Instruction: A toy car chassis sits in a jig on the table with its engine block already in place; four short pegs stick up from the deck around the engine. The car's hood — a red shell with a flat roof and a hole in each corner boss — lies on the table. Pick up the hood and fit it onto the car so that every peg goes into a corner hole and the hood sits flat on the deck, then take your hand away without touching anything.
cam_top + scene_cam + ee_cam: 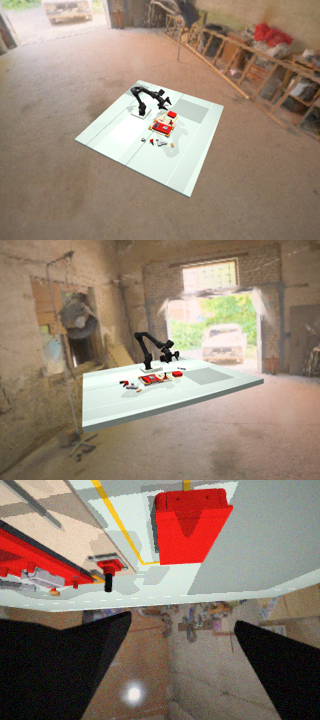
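The red hood point(171, 114) point(177, 373) point(187, 535) lies on the table with a broad flat face up, over the yellow outline beside the jig. Its corner holes cannot be made out. My gripper point(168, 106) point(172, 361) point(181, 620) is wide open and empty, above the table and clear of the hood, on its robot-base side. The red chassis point(156, 126) point(30, 555) sits in the wooden jig point(75, 530). The grey engine block point(165, 127) point(151, 378) point(45, 577) is on its deck; short red pegs show around it in the wrist view.
A small red piece with a black post point(170, 122) point(165, 376) point(108, 575) stands at the jig's edge, between chassis and hood. Beyond the chassis lie a round black-and-white part point(142, 139), a red-and-black part point(151, 141), a grey part point(162, 143) and an orange block point(171, 145).
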You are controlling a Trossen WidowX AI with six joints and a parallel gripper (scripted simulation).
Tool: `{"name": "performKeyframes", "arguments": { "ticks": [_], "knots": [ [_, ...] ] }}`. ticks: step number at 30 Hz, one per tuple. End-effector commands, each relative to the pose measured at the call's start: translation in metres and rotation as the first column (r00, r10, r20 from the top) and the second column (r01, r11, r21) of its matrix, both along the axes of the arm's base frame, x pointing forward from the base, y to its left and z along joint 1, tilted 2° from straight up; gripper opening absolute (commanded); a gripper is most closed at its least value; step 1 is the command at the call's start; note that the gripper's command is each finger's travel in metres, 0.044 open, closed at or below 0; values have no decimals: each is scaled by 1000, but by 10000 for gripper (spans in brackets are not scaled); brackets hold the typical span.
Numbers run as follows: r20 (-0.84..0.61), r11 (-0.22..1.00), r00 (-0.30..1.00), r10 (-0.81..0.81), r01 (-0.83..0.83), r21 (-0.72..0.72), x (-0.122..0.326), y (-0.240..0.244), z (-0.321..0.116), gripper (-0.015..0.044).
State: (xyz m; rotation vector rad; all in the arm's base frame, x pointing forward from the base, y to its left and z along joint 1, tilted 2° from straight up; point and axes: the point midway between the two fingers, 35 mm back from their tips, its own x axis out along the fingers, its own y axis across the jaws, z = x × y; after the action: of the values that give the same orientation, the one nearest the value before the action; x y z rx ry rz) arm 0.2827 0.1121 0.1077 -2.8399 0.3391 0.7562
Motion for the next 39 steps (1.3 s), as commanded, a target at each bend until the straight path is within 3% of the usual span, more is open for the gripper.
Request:
{"name": "performKeyframes", "arguments": {
  "ticks": [1,7,13,19,29,39],
  "knots": [
    [-8,1000,1000,1,-1,0,0,1,-3,440],
    [-8,1000,1000,1,-1,0,0,1,-3,282],
    [-59,969,990,-128,138,204,10,5,-5,440],
    [-171,829,936,-307,351,434,21,9,-9,440],
    [-432,373,711,-555,677,634,37,12,-16,440],
    [-696,-236,319,-644,782,577,49,10,-21,440]
  ]
}}
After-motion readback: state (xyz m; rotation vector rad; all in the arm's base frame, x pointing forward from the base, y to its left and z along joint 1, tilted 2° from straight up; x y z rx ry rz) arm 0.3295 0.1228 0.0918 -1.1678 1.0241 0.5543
